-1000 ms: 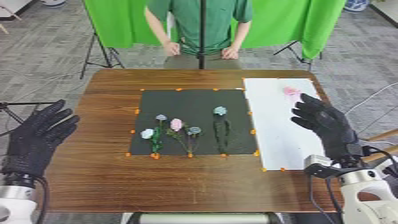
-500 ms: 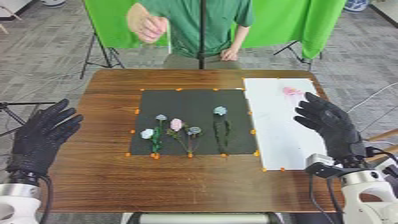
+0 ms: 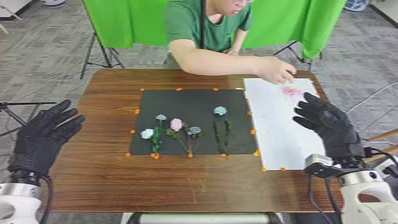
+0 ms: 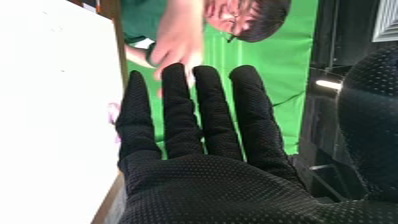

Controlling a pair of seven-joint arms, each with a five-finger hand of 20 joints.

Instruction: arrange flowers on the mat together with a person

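The robot's left hand (image 3: pixel 43 135) is open over the table's left edge. At the right, the robot's right hand (image 3: pixel 327 122) is open by the white sheet's edge; in the right wrist view the same right hand (image 4: pixel 209 185) has straight fingers. A person's hand (image 3: pixel 276 70) hovers just above a pink flower (image 3: pixel 292 92) on the white sheet (image 3: pixel 282 125); whether they touch, I cannot tell. On the black mat (image 3: pixel 173 102) lie a white flower (image 3: pixel 147 133), a pink flower (image 3: pixel 176 124), a blue flower (image 3: pixel 220 110) and small bluish-grey flowers (image 3: pixel 195 130) with green stems.
The brown wooden table (image 3: pixel 178 185) runs around the mat. Orange tabs (image 3: pixel 190 155) line the edges of mat and sheet. The person's forearm (image 3: pixel 222 64) crosses the table's far edge. A green curtain (image 3: pixel 111 30) hangs behind.
The person's arm has risen from the far edge and swung over to the white sheet, and the person now leans forward. Both robot hands have barely moved.
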